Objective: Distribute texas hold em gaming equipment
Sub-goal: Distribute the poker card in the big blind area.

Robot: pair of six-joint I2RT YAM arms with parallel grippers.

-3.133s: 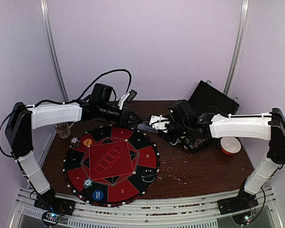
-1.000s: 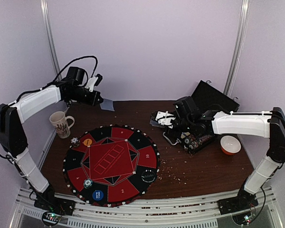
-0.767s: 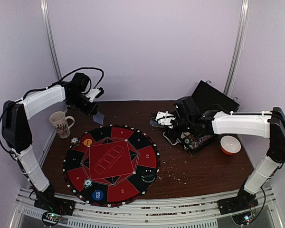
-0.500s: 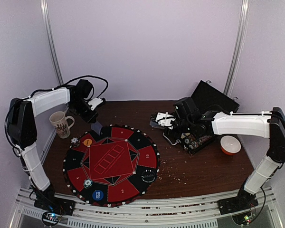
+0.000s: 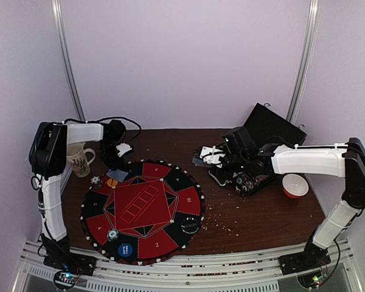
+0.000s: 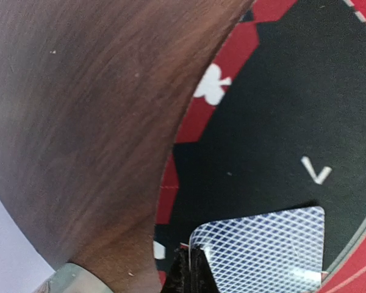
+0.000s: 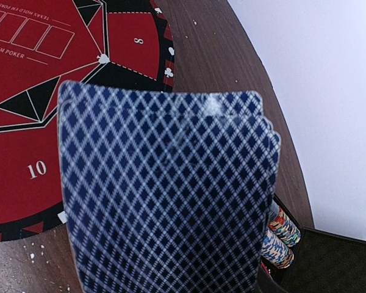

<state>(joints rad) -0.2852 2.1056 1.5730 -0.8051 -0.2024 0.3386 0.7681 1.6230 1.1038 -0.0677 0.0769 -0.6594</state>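
My left gripper (image 5: 117, 167) is shut on the corner of one blue-backed playing card (image 5: 117, 175), low over the upper-left rim of the round red-and-black mat (image 5: 143, 207). In the left wrist view, the fingertips (image 6: 192, 268) pinch the card (image 6: 262, 250) above a black mat field. My right gripper (image 5: 208, 156) is shut on a fanned stack of cards (image 7: 165, 189) right of the mat; the stack hides its fingers. A yellow disc (image 5: 112, 182), blue disc (image 5: 125, 249), black disc (image 5: 189, 225) and two striped chips (image 5: 96, 180) (image 5: 112, 234) lie around the mat.
A mug (image 5: 79, 159) stands left of the mat, close to my left arm. The open black case (image 5: 264, 135) with rows of chips (image 7: 280, 235) sits at the back right, a red bowl (image 5: 294, 185) beside it. Crumbs dot the table right of the mat.
My left arm has swung from high at the back left down to the mat's upper-left rim, carrying the card. The right arm has hardly moved.
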